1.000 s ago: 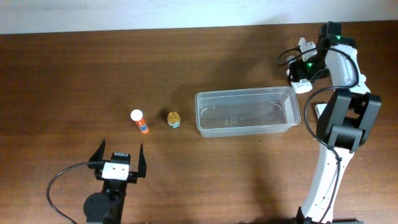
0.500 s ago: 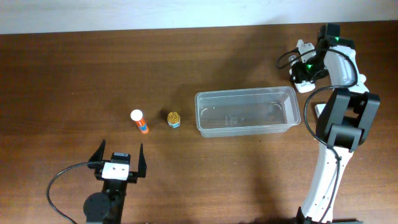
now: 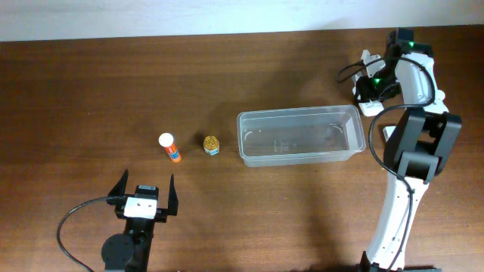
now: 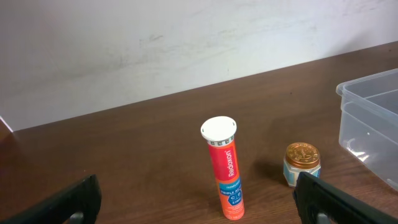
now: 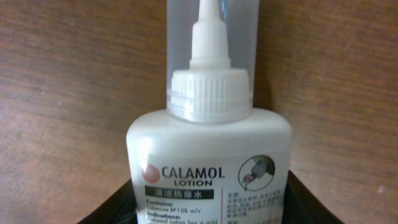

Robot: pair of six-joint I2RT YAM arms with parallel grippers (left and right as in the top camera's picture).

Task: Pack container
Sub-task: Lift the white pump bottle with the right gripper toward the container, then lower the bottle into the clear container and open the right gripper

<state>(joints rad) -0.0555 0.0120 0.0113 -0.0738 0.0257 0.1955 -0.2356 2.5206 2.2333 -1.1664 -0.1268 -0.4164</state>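
Observation:
The container (image 3: 299, 114), a clear rectangular tub, stands right of centre with nothing in it; its corner (image 4: 370, 118) shows at the right of the left wrist view. My right gripper (image 3: 370, 94) is beyond the tub's far right corner, shut on a white Calamol lotion bottle (image 5: 208, 143) whose body fills the space between the black fingers (image 5: 301, 202); the bottle's end (image 3: 369, 107) shows white below the wrist. An orange tube (image 3: 170, 148) (image 4: 225, 168) with a white cap and a small gold-lidded jar (image 3: 211, 143) (image 4: 301, 163) stand left of the tub. My left gripper (image 3: 144, 193) (image 4: 198, 191) is open, nearer than the tube.
A pale wall runs along the table's far edge (image 4: 186, 93). The right arm's base and cable (image 3: 401, 196) stand right of the tub. Bare wood lies between the left gripper and the tube.
The right gripper's jaws have closed in on the lotion bottle and the wrist has shifted slightly. The left arm, tube, jar and tub have not moved.

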